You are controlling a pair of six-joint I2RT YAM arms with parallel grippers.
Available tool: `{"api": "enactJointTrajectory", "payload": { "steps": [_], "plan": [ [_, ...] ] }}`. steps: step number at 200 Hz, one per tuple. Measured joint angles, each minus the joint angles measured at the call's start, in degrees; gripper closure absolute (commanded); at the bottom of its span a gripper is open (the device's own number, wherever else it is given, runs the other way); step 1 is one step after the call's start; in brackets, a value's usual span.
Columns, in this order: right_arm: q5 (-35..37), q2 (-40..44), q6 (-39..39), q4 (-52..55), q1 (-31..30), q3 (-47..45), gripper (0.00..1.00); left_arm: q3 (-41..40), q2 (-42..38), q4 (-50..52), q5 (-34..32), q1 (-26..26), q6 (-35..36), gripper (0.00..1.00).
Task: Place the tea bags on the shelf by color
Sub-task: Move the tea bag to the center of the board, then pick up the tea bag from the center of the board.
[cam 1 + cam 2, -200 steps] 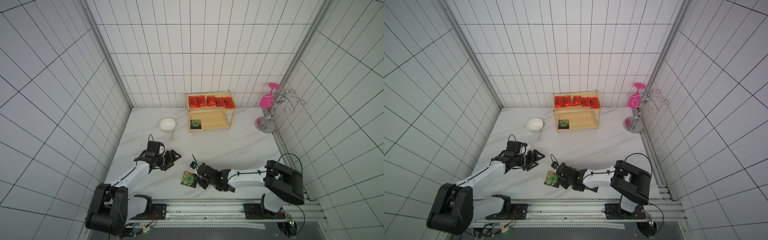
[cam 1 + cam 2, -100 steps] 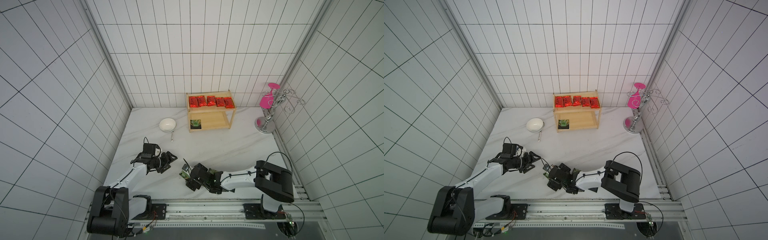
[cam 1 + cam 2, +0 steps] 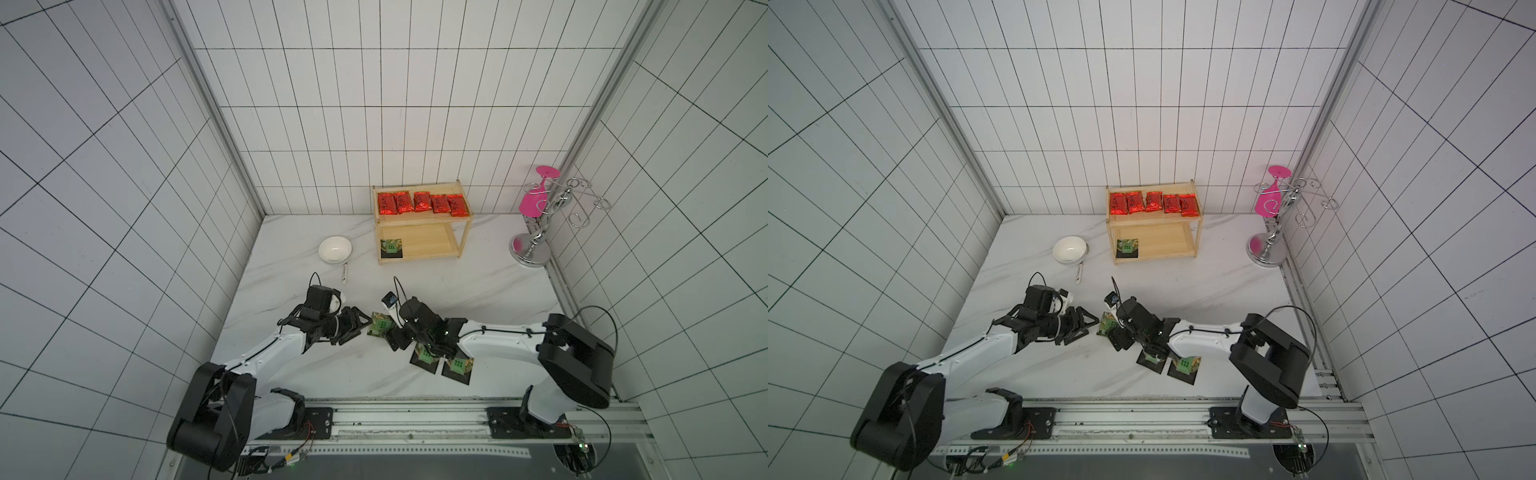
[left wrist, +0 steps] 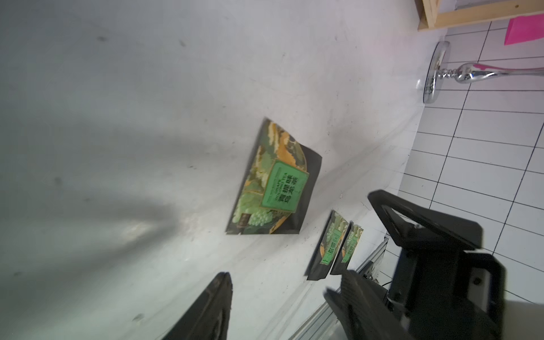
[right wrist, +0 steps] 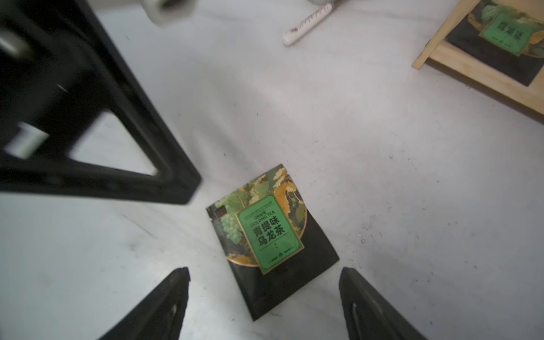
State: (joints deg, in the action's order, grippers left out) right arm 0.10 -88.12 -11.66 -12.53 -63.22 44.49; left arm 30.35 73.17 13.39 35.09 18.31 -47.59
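Both arms are reaching low toward the table's point(image 3: 478, 291) 6 o'clock side. The left gripper point(image 3: 360, 328) is gaping open, gripping nothing; the right gripper point(image 5: 265, 270) is gaping empty too. 1 loose black tea bag point(image 3: 379, 325) is lying flat between them, with 2 more black tea bags point(image 3: 458, 368) at its 4 o'clock. At 12 o'clock, the shelf point(image 3: 430, 246) is carrying 5 red tea bags point(image 3: 422, 202) on top and 1 shelved black tea bag point(image 3: 391, 248) below.

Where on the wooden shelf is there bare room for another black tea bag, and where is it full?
The shelf's lower board is bare from the single black tea bag at its left end across to the right end. The top board is crowded: five red tea bags lie along it.
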Motion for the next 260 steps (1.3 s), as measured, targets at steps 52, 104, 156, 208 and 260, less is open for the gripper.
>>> {"api": "enactJointTrajectory", "payload": {
  "steps": [52, 104, 156, 208, 260],
  "plan": [
    [-20.5, -3.04, -13.55, -8.48, 15.19, -4.11, 0.48, 3.3, 6.51, -3.32, -4.04, 4.44, -1.49, 0.46],
    [-35.08, -14.27, -23.56, -14.05, 22.43, -4.09, 0.54, 3.28, 7.1, -3.56, -6.45, 5.66, -2.12, 0.46],
    [-40.19, -16.7, -28.39, -14.78, 24.13, -3.15, 0.54, 2.91, 11.26, -5.55, -6.99, 6.32, -2.45, 0.46],
    [-41.9, -19.06, -32.72, -14.73, 24.26, -0.59, 0.55, 2.38, 10.86, -6.25, -7.43, 6.62, -2.34, 0.45],
    [-43.98, -22.23, -39.34, -15.78, 23.69, 2.25, 0.61, 1.97, 10.86, -6.93, -7.52, 6.38, -2.32, 0.46]
  ]
}}
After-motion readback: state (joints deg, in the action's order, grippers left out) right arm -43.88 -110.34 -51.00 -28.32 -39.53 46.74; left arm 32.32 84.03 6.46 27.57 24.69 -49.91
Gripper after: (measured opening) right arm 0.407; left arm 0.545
